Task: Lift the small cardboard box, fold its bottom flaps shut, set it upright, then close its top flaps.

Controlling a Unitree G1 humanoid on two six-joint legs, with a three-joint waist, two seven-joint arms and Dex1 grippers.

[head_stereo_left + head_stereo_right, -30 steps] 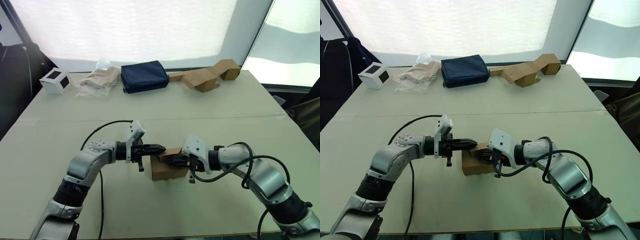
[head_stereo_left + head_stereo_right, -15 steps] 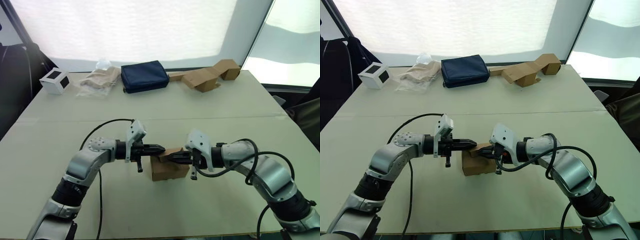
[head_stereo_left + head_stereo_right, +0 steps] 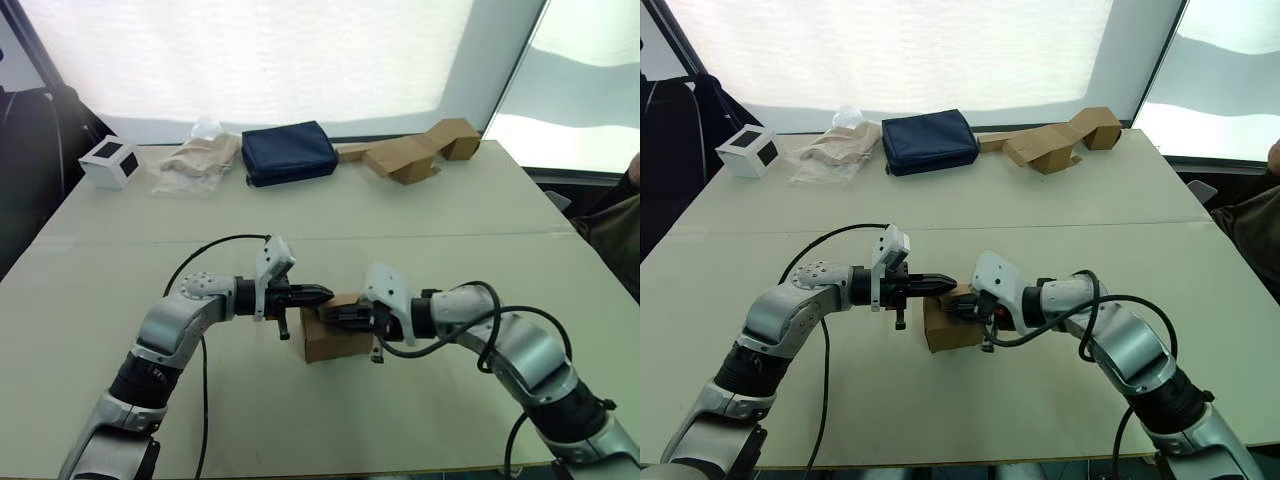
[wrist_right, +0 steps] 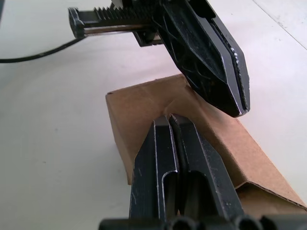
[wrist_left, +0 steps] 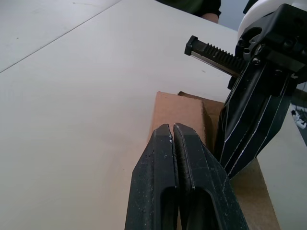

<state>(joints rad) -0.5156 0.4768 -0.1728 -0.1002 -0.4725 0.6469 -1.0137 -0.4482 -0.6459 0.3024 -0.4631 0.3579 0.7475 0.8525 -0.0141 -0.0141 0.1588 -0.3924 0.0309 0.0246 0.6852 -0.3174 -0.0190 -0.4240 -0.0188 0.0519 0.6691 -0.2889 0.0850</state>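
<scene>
Compared with half a second earlier, right gripper [image 3: 322, 313] sits further left over the small cardboard box [image 3: 338, 340], lower centre on the table [image 3: 450, 215]. Left gripper [image 3: 324, 293], fingers pressed together, meets it above the top flaps [image 4: 192, 125]; both empty.

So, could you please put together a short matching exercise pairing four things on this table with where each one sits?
Things:
1. small plain brown cardboard box
2. white cube with black squares
3. dark navy blue fabric pouch
4. long bent brown cardboard piece

Places:
A. far edge of the table, towards the right
B. far left corner of the table
C. near the front, under the shut tips of the left gripper and right gripper
D. far edge, about the middle, beside a crumpled clear plastic bag

Pairs: 1-C, 2-B, 3-D, 4-A
</scene>
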